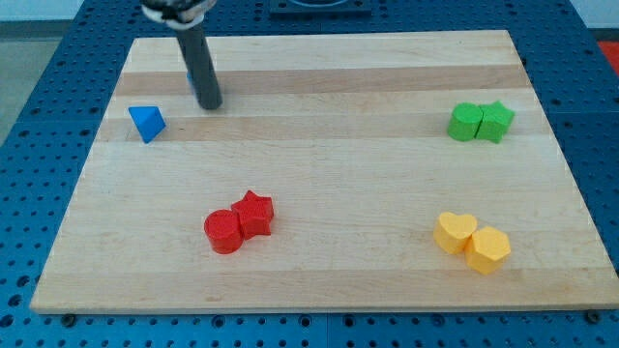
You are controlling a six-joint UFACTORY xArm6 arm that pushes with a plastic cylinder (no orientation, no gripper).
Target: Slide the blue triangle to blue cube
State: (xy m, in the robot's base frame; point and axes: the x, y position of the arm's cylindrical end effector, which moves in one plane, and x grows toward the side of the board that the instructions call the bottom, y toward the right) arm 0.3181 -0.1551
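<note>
The blue triangle (146, 123) lies near the upper left of the wooden board (329, 164). My tip (210, 105) rests on the board to the right of the triangle and a little above it, with a clear gap between them. A thin sliver of blue (190, 83) shows at the rod's left edge. It looks like the blue cube, mostly hidden behind the rod.
A red cylinder (223, 232) and a red star (255, 213) touch each other at lower centre. Two green blocks (465, 122) (496, 121) sit together at the upper right. A yellow heart (455, 232) and a yellow hexagon (488, 250) touch at the lower right.
</note>
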